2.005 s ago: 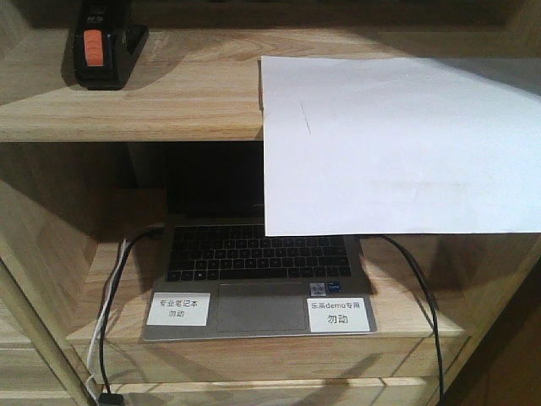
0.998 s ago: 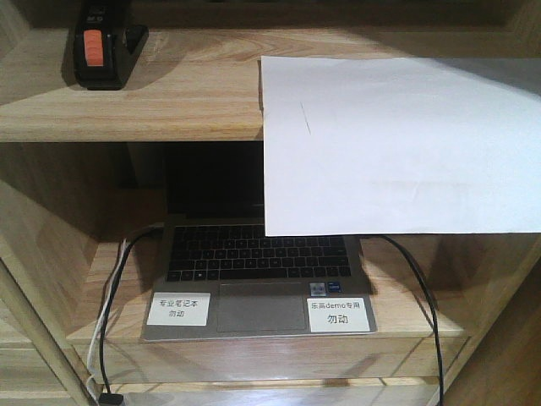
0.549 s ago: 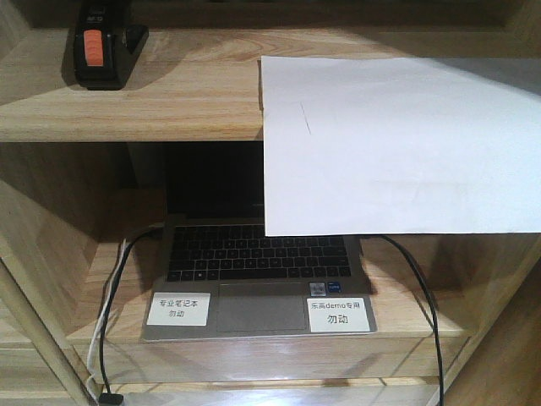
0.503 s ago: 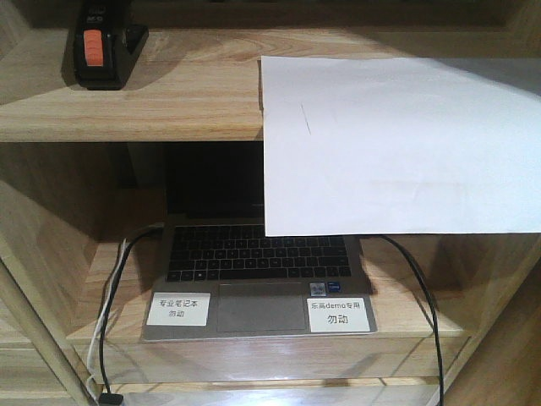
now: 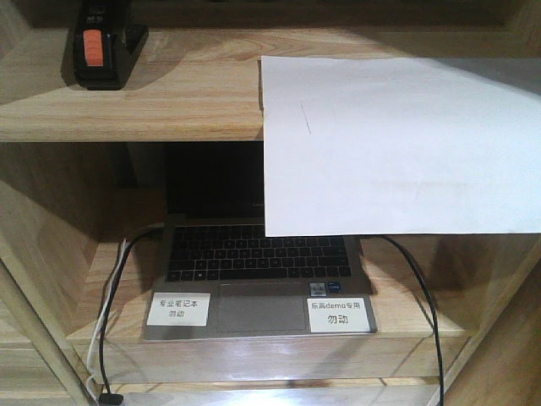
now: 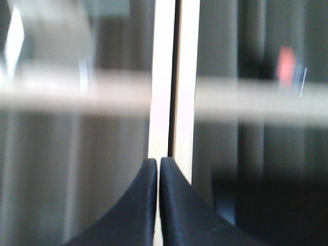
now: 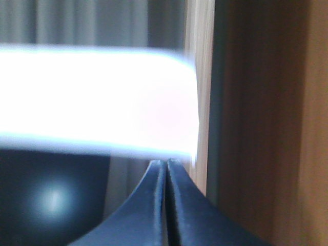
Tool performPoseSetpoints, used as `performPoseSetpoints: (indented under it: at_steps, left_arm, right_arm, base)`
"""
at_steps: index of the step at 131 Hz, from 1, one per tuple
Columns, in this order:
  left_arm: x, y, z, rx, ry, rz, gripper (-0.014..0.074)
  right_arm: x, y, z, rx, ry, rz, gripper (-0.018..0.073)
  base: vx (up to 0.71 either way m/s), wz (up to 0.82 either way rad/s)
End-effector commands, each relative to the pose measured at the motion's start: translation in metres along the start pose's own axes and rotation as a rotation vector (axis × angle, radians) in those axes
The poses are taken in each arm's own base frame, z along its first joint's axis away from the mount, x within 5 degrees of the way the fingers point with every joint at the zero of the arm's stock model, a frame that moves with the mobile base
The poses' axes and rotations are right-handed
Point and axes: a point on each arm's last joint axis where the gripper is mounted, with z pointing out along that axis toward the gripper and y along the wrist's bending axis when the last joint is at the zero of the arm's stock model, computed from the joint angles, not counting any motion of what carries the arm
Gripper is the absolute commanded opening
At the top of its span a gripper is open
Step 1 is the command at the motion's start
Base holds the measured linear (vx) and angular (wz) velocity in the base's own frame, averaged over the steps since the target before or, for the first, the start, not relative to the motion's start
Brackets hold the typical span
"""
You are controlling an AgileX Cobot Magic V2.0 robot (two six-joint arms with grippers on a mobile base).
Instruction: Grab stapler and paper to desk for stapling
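nothing on the shelf has shifted over the last two seconds; only the light changes slightly.

front view: stapler sits on the shelf above and left of the laptop, its long axis running front to back, orange label end toward the camera. paper lies above and right of the laptop, long axis left to right, its near half hanging over the shelf's edge and hiding part of the laptop screen. stapler and paper are well apart. no gripper shows here, nor the desk.

left wrist view: left gripper has its fingers pressed together on nothing. all beyond is blurred; an orange smear up and to the right is probably the stapler's label, so this arm seems the nearer to it.

right wrist view: right gripper is likewise closed and empty. a bright white band, likely the paper's overhanging edge, runs crosswise just above the tips and to their left; the jaws must part before taking it.
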Motion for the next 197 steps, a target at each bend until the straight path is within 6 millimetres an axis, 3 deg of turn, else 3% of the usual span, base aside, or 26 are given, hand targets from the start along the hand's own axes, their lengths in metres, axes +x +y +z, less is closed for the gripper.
performPoseSetpoints:
  at_steps: [1,8,29,53,65,80,96,115,128,143,176,197]
  left_arm:
    - [-0.05,-0.003,0.001,0.01,-0.207,-0.022,-0.0006]
    - [-0.066,-0.004,0.001,0.013,-0.23,-0.017,-0.0006]
    - [-0.146,-0.01,-0.003,0.032,-0.351,-0.018,-0.0006]
    - [-0.224,-0.017,0.003,0.048,-0.353,-0.017,-0.0006]
    - [-0.249,-0.02,0.014,0.052,-0.297,-0.014,-0.0006]
    - [-0.258,-0.021,0.035,0.04,-0.171,0.031,-0.0006]
    - [-0.25,-0.02,0.06,0.029,-0.042,0.052,0.0007]
    - [-0.233,-0.02,0.08,0.025,0.087,0.054,0.0074]
    - [-0.223,-0.02,0.089,0.024,0.17,0.051,0.0179]
    - [-0.217,-0.019,0.093,0.021,0.226,0.042,0.0351]
    - [-0.213,-0.019,0.092,0.013,0.267,-0.003,0.0735]
    - [-0.208,-0.017,0.091,-0.004,0.324,0.022,0.0727]
  right_arm:
    - [-0.052,-0.002,-0.002,0.012,-0.233,-0.025,-0.0006]
    - [-0.07,-0.003,-0.004,0.016,-0.285,-0.026,-0.0006]
    - [-0.141,-0.007,-0.018,0.028,-0.425,-0.016,-0.0006]
    - [-0.216,-0.01,-0.022,0.035,-0.526,-0.011,-0.0006]
    - [-0.246,-0.012,-0.014,0.029,-0.506,0.027,-0.0006]
    - [-0.27,-0.015,0.006,0.027,-0.399,0.069,-0.0006]
    - [-0.272,-0.016,0.042,0.033,-0.2,0.086,-0.0001]
    - [-0.248,-0.016,0.08,0.04,0.024,0.089,0.0029]
    - [-0.23,-0.016,0.098,0.044,0.174,0.09,0.0093]
    - [-0.217,-0.016,0.108,0.048,0.283,0.091,0.0229]
    - [-0.211,-0.016,0.11,0.05,0.338,0.091,0.0725]
    - [-0.211,-0.016,0.11,0.05,0.339,0.091,0.0721]
  base:
    - [0.0,0.0]
    - [0.0,0.0]
    - [0.0,0.0]
    - [0.0,0.0]
    - [0.0,0.0]
    - [0.0,0.0]
    - [0.0,0.0]
    - [0.0,0.0]
    - [0.0,0.0]
    - [0.0,0.0]
    - [0.0,0.0]
    - [0.0,0.0]
